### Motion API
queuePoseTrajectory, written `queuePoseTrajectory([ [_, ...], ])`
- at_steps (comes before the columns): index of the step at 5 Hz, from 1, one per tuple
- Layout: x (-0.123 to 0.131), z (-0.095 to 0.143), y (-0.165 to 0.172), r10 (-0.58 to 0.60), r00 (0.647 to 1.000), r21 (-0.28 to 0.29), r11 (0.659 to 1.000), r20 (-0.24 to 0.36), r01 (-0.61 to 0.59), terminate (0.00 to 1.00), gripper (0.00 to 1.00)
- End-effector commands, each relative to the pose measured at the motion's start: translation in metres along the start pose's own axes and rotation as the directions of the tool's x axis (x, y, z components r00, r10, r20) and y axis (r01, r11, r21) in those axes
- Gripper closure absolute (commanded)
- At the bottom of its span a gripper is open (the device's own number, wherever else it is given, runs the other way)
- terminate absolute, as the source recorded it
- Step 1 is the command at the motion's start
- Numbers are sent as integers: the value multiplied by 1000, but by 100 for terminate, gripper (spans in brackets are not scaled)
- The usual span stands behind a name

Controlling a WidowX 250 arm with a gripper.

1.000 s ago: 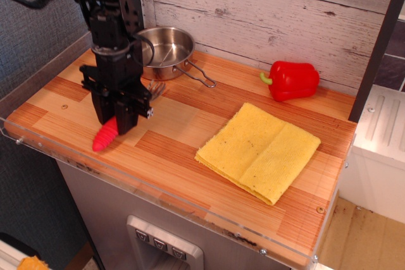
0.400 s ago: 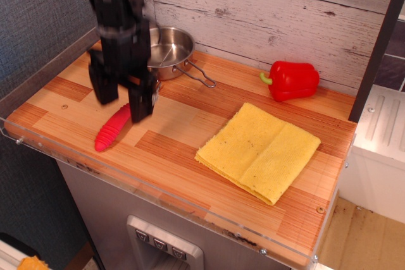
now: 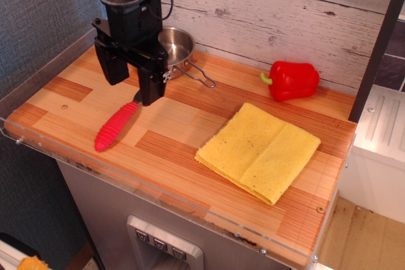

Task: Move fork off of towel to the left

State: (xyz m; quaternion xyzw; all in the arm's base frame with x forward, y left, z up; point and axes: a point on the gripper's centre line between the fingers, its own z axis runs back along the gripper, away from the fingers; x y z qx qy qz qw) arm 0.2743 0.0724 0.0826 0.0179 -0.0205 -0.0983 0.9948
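Observation:
The fork (image 3: 116, 126) lies flat on the wooden counter at the left, its ribbed red handle pointing to the front left; its tines are hidden behind my gripper. The yellow towel (image 3: 259, 151) lies folded to the right of the middle, well apart from the fork, with nothing on it. My gripper (image 3: 131, 86) hangs above the fork's tine end, lifted clear of it, its two black fingers spread apart and empty.
A small steel pan (image 3: 178, 45) with a wire handle stands at the back behind my gripper. A red bell pepper (image 3: 293, 80) lies at the back right by the plank wall. A clear raised lip runs along the counter's front edge (image 3: 158, 197).
My gripper has let go of the fork's handle, opened, and risen up and back to the right. The fork stays on the counter at the left.

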Motion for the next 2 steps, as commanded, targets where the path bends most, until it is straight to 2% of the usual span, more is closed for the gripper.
queuePoseTrajectory([
  [1,6,18,-6,-26,1000,1,1000,12,26,0,0],
  [2,6,18,-6,-26,1000,1,1000,12,26,100,0],
])
